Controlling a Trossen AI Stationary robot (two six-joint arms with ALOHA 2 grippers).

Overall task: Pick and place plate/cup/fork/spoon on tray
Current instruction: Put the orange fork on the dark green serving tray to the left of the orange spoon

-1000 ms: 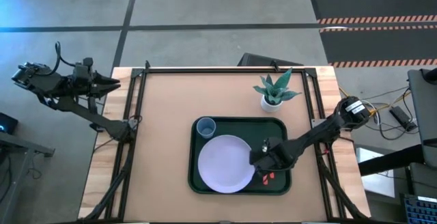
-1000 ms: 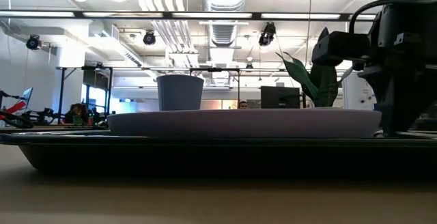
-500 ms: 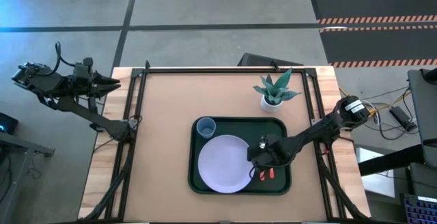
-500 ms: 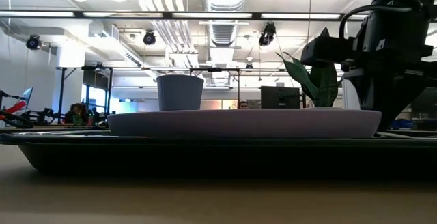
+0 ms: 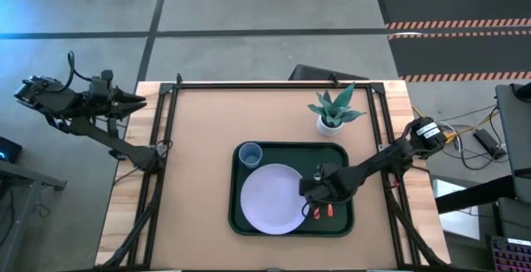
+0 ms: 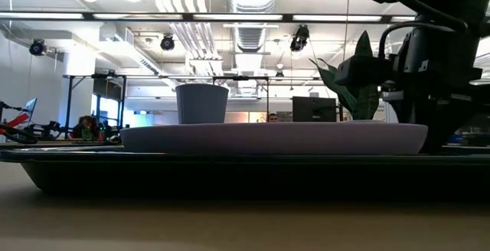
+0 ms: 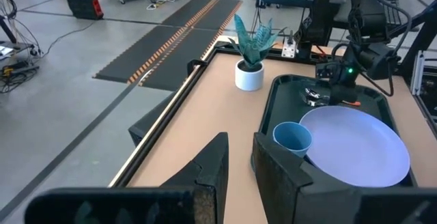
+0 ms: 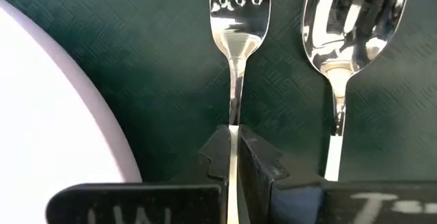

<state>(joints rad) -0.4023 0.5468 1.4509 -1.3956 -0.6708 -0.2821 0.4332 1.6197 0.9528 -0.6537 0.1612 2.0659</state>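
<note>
The fork lies flat on the floor of the tray, in the strip between the plate and the tray's right rim, with the right gripper clenched on the top of its handle — the two dark fingers press in from either side just below the metal neck. Just beside the fork, running parallel to it, lies the spoon, its oval bowl level with the tines and its stem free of the fingers. In the high view the right gripper sits low over that same strip, close to the plate's edge, and the orange-red handles of both utensils show just beyond it. The plate fills most of the tray's left half, and the cup stands upright in the tray's far left corner, close to the plate's rim. A white pot with a green plant stands on the table just past the tray's far right corner. The left gripper waits off the table's far left corner — its fingers sit close together with only a narrow slit between them, holding nothing
</note>
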